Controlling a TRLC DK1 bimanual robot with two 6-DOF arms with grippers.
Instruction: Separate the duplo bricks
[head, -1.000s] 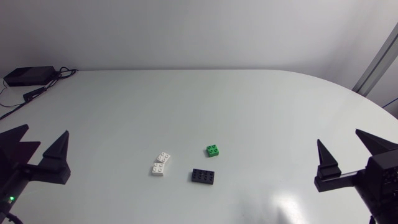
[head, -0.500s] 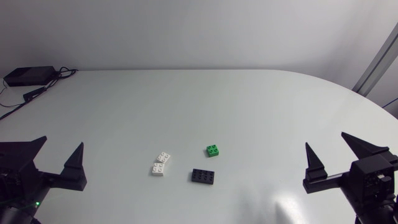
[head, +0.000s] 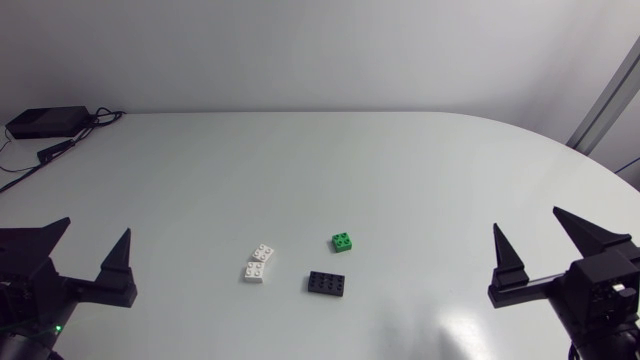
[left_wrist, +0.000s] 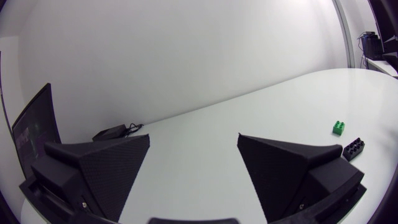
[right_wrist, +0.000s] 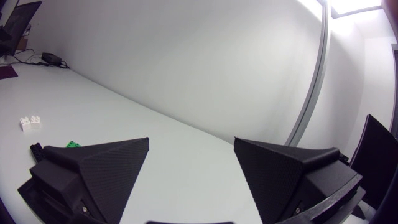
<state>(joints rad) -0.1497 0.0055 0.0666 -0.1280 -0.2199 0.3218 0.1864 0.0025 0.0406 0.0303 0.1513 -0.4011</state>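
Note:
Four Duplo pieces lie near the table's middle front: two white pieces (head: 259, 264), a small green brick (head: 344, 241) and a flat black brick (head: 328, 283). The two white pieces touch each other. My left gripper (head: 97, 227) stands open at the front left, well away from them and holding nothing. My right gripper (head: 526, 219) stands open at the front right, also with nothing in it. The left wrist view has its gripper (left_wrist: 194, 137) open, with the green brick (left_wrist: 337, 127) and black brick (left_wrist: 353, 148) beyond one finger. Past one finger of my gripper (right_wrist: 191, 140) in the right wrist view lie the white pieces (right_wrist: 30, 122) and green brick (right_wrist: 73, 144).
A black box (head: 45, 122) with cables (head: 70, 143) sits at the table's far left corner. The table's rounded edge curves past the right arm.
Both grippers have come inward from the side edges toward the table's middle, the left one rightward, the right one leftward. The bricks have not moved.

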